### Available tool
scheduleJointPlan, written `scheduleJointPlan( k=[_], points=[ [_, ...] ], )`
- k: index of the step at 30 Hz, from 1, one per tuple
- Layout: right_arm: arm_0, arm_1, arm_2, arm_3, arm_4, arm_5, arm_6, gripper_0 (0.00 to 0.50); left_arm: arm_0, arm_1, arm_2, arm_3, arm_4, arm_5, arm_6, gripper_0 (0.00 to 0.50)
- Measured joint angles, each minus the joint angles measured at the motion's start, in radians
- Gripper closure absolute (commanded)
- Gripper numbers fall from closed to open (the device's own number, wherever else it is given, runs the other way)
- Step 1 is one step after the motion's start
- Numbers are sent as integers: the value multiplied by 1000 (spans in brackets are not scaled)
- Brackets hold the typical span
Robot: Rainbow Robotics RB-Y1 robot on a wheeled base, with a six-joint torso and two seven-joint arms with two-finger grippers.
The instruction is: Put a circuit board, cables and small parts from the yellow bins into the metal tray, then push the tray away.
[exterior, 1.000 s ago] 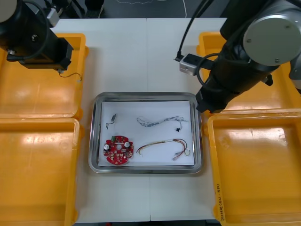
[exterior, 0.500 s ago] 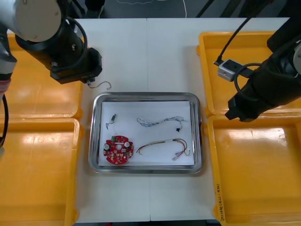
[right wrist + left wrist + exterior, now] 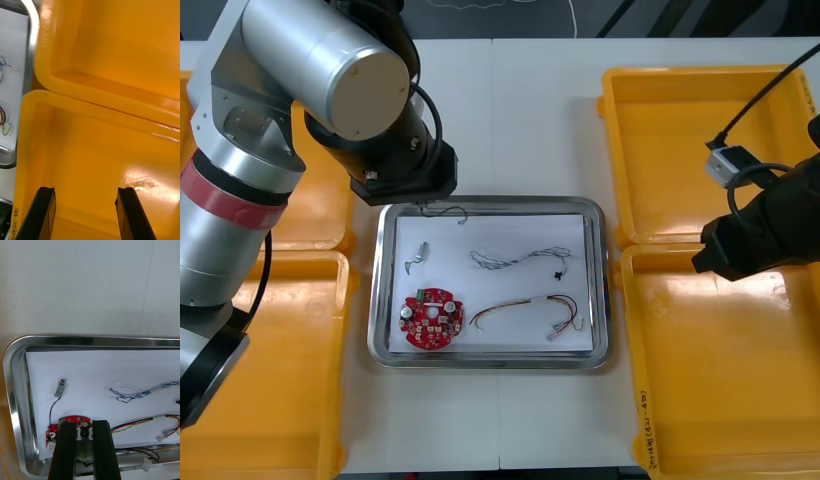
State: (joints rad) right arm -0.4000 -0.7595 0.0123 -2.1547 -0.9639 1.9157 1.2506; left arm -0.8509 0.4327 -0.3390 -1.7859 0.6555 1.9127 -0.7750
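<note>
The metal tray (image 3: 492, 204) lies mid-table with a white lining. In it are a round red circuit board (image 3: 433, 319), a blue and white cable (image 3: 520, 258), a red and yellow cable (image 3: 530, 310) and a small metal part (image 3: 420, 252). My left arm reaches over the tray's far left corner, where a thin black cable (image 3: 445, 210) hangs from it. In the left wrist view my left gripper (image 3: 84, 423) is shut on a small part with the black cable (image 3: 131, 450), above the board (image 3: 71, 419). My right gripper (image 3: 84, 189) is open and holds nothing over a right-hand bin (image 3: 93, 150).
Two yellow bins (image 3: 260, 360) flank the tray on the left and two (image 3: 670, 150) on the right; all look bare inside. My right arm (image 3: 760, 235) hovers over the seam between the right bins. Bare table stretches beyond the tray's far rim (image 3: 93, 340).
My left arm has swung from the far left bin to the tray's far left corner, carrying the small part with the black cable. My right arm has drawn back rightward, off the tray's edge.
</note>
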Motion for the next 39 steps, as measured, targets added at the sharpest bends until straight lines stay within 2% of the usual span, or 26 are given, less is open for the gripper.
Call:
scheduleJointPlan(
  k=[6, 14, 18, 26, 39],
  points=[
    [77, -8, -77, 0, 3, 0, -10, 28, 37, -46, -3, 0, -75, 0, 0, 497],
    [152, -10, -132, -1, 45, 0, -18, 28, 95, -84, -24, 2, -158, -5, -1, 495],
    [182, -10, -140, -2, 49, 0, -63, 28, 101, -88, -50, 33, -164, -49, -8, 498],
    [238, -10, -168, -4, 49, 0, -66, 28, 101, -95, -90, 124, -175, -147, -16, 498],
    [241, -10, -182, -5, 49, 0, -116, 28, 101, -110, -97, 210, -187, -206, -49, 493]
  ],
)
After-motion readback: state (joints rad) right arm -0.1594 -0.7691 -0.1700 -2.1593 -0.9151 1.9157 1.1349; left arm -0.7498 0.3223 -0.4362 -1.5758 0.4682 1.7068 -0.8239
